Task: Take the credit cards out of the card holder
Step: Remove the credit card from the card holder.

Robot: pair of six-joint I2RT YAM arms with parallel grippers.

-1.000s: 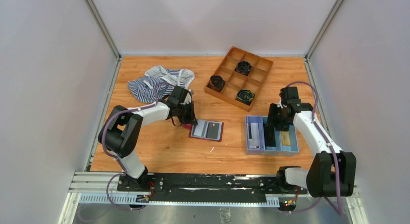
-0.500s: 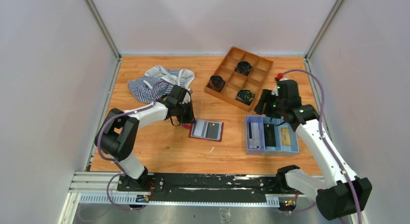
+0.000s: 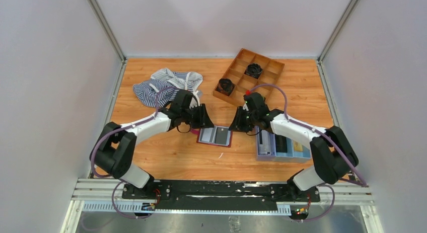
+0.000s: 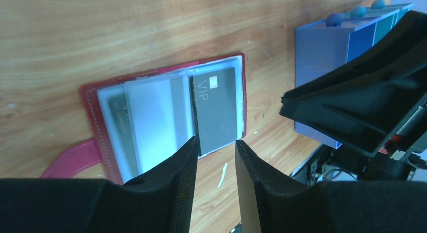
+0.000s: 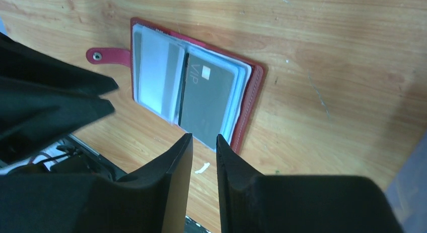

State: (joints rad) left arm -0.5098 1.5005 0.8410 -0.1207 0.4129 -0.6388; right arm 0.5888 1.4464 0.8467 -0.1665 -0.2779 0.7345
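The left gripper (image 4: 215, 142) keeps its smooth black jaws a narrow slit apart with nothing between them, and the right gripper (image 5: 204, 137) is parted about as little and is equally empty. Both sets of tips hover on opposite sides of a dark grey card (image 4: 216, 112) marked VIP. It is one of the credit cards (image 5: 161, 77) lying in clear, glossy sleeves, beside a pale one. The card holder (image 4: 90, 117) lies open and flat near the middle of the wooden table (image 3: 166, 152) – maroon leather with pale stitching and a snap strap tab (image 5: 108, 56). A light-blue plastic tray (image 3: 282, 159) stands to its right.
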